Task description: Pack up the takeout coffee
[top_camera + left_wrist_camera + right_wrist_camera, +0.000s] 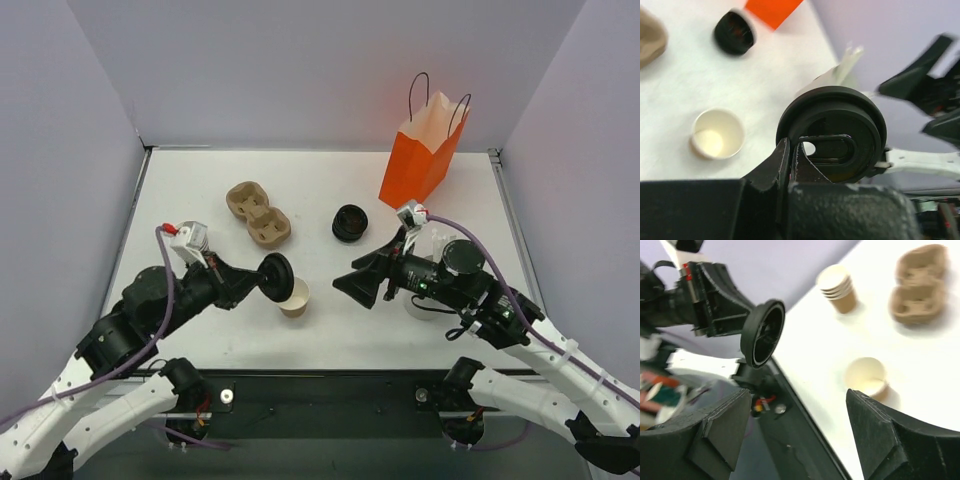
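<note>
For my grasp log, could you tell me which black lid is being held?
The single lid in the left gripper; the lid stack sits on the table.

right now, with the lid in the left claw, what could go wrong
1. The left claw pinches the lid by its rim, and the lid stands on edge, not flat over the cup. Pressed on crooked, it may tip the cup.
2. The right claw is open and holds nothing, so the unbraced cup could slide.
3. Both claws are near the cup and might collide.
</note>
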Motion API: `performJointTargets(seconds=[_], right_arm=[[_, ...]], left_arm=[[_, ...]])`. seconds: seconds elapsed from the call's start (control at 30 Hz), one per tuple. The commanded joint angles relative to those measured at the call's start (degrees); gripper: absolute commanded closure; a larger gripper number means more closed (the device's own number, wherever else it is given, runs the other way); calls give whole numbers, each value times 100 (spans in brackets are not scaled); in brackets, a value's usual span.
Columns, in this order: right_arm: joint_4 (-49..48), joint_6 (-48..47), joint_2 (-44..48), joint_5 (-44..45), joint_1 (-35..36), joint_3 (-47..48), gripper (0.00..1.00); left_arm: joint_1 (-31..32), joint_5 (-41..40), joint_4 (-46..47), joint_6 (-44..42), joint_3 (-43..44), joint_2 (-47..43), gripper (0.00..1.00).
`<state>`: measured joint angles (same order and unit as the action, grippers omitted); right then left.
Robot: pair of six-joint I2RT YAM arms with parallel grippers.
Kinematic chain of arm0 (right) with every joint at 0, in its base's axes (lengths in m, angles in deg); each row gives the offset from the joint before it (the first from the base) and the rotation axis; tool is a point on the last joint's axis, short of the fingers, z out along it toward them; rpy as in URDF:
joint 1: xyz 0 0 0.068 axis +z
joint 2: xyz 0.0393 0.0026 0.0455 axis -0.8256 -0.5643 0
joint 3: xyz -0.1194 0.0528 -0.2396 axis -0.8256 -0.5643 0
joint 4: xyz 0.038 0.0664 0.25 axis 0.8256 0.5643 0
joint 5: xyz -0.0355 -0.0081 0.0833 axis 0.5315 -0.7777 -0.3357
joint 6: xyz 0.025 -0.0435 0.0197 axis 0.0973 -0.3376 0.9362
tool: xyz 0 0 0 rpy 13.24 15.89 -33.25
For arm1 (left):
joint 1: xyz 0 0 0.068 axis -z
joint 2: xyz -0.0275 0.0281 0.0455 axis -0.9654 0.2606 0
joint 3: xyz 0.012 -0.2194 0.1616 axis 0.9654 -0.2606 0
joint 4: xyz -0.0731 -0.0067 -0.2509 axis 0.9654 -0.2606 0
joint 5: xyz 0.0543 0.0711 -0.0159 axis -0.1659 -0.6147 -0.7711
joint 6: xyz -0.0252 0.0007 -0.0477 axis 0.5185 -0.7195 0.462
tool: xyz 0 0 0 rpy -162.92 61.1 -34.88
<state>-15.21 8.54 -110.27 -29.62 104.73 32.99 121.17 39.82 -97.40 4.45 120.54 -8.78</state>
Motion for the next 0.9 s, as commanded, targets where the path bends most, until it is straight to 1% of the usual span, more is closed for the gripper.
performJointTargets(seconds=[0.0, 0.03, 0.2, 0.23, 0.33, 0.4, 0.5, 0.87], right_arm=[[1939, -574, 100, 1537, -12, 623, 19], [2056, -591, 118, 1738, -12, 702, 18], [2504, -539, 180, 2003, 5, 729, 8], [2566, -530, 179, 2038, 14, 738, 0], [2847, -539, 118, 2144, 23, 817, 0], [2962, -556, 100, 2206, 14, 852, 0], [3059, -530, 83, 2258, 23, 870, 0], [3076, -345, 109, 2250, 49, 765, 0]], left_arm=[[-14, -407, -2139, -363, 611, 995, 100], [-5, -416, -2349, -380, 646, 1292, 100], [83, -1039, -2799, -302, 822, 1813, 100], [100, -1084, -2860, -301, 831, 1883, 100], [240, -1198, -2914, -240, 875, 2226, 100], [495, -1495, -2966, -100, 893, 2480, 100], [715, -1699, -2941, -20, 972, 2770, 100], [716, -2068, -2782, -371, 1858, 3913, 100]])
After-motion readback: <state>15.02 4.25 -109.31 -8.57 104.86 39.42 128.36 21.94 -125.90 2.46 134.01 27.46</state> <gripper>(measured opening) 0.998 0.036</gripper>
